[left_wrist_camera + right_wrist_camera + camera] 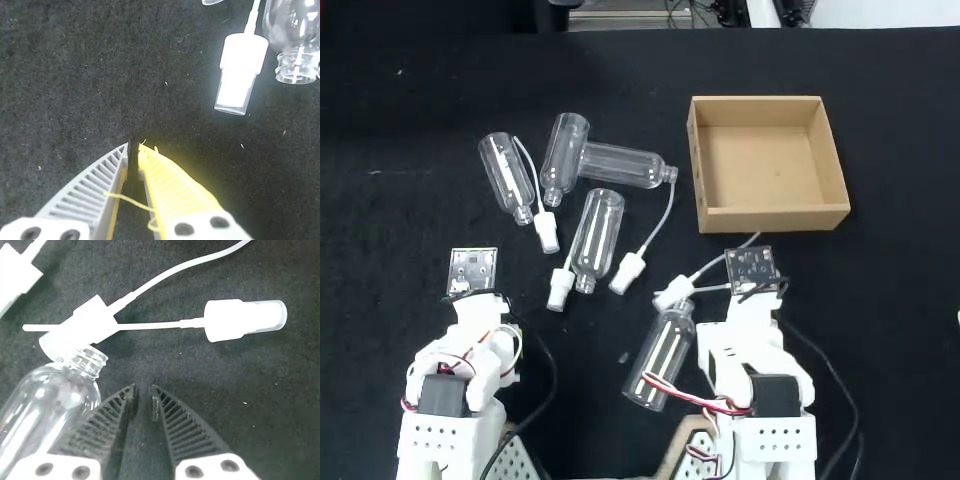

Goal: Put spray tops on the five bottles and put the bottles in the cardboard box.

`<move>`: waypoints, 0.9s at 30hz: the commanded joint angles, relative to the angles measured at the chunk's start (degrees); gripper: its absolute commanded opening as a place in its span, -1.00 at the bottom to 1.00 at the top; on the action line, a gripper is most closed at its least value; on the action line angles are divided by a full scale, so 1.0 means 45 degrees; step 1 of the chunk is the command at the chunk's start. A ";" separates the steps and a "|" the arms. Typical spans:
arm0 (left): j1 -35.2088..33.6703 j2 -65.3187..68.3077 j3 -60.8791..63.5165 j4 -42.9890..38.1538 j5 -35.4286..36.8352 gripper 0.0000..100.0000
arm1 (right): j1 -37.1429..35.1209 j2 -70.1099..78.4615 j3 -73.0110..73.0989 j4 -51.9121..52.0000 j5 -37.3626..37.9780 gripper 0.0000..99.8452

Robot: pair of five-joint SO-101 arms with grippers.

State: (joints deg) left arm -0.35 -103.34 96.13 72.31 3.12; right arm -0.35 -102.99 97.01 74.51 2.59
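at left, left gripper [134,150] pinched closed on nothing, near a loose spray top [239,75]. mid-table, four bottles [597,232] lying on their sides. fifth bottle [660,357] just beside right gripper [142,400], parted a slit, empty. cardboard box [775,217] rightmost.

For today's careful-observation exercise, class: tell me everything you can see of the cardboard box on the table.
The cardboard box is a shallow, open-topped square tray of plain brown card, with four upright walls around a flat floor. It is empty and sits flat on the black table, right of the loose bottles in the high view. One bottle points its neck at the left wall without reaching it. A thin white tube ends close to the front wall; contact cannot be told.
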 commanded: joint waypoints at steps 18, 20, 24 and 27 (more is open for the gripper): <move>-0.0147 -0.0059 0.0283 0.0059 0.0137 -0.94 | -0.0078 -0.1182 -0.2081 -0.0879 0.0039 -0.96; -0.0147 -0.0059 0.0283 0.0059 0.0137 -0.94 | -0.0078 -0.1182 -0.2764 -0.1192 0.0059 -0.96; -0.0147 -0.0059 0.0283 0.0059 0.0137 -0.94 | -0.0078 -0.1182 -0.2882 -0.2208 0.1446 -0.96; -0.0147 -0.0059 0.0283 0.0059 0.0137 -0.94 | -0.0137 -0.1182 -0.3585 -0.2755 0.2930 -0.96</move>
State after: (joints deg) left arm -0.35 -103.34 96.13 72.31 3.12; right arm -0.35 -102.99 86.64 65.71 10.59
